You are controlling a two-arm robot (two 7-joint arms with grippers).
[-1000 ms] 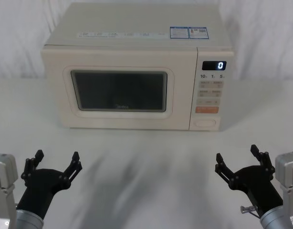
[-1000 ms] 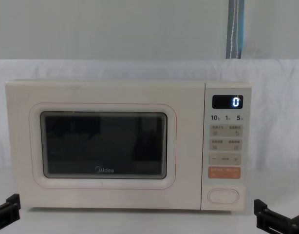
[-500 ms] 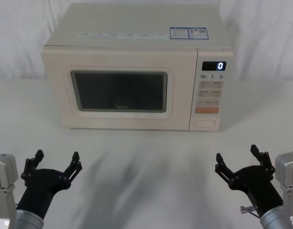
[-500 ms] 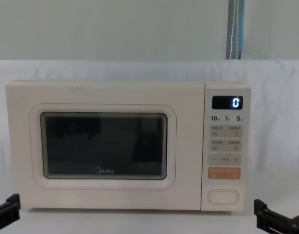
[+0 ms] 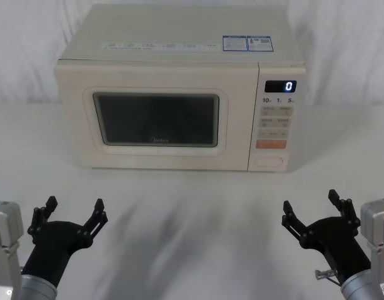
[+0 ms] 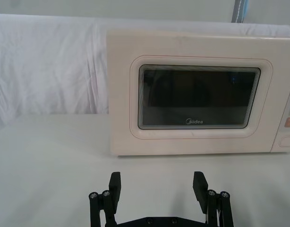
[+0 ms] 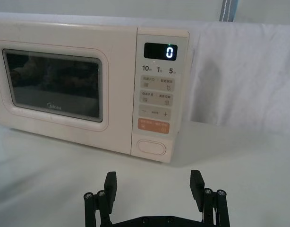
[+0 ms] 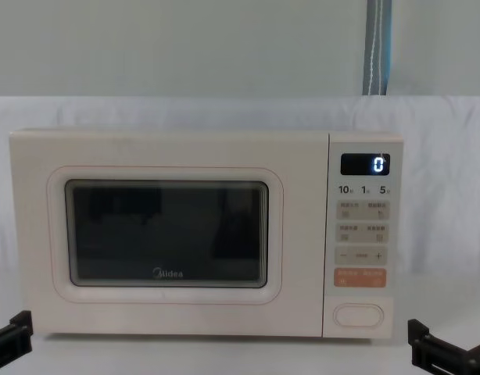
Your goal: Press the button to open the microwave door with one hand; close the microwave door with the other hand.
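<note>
Head view: the microwave door (image 5: 156, 119) sits flush and shut, toward the far edge of the bench (image 5: 192, 200), with the button (image 5: 269, 161) at the bottom of the control panel (image 5: 276, 125). The left gripper (image 5: 72, 211) hovers at the near left corner, fingers spread wide and holding nothing; the right gripper (image 5: 316, 209) mirrors it at the near right corner, also spread and empty. Compared with a second ago, nothing has shifted, neither arm nor door.

Left wrist view: the left gripper (image 6: 158, 185) points straight at the microwave door (image 6: 198, 97), well short of it, forks apart.

Right wrist view: the right gripper (image 7: 153, 184) faces the panel, the button (image 7: 151, 146) ahead of it, under the orange key (image 7: 153, 126). The display (image 7: 160, 51) reads 0.

Chest view: door (image 8: 168, 234) closed, button (image 8: 358, 314) untouched, black fork tips just peeking in at both lower corners.

So the stillness says the task has not begun; the press looks like the first job, and the right gripper seems better lined up for it.
</note>
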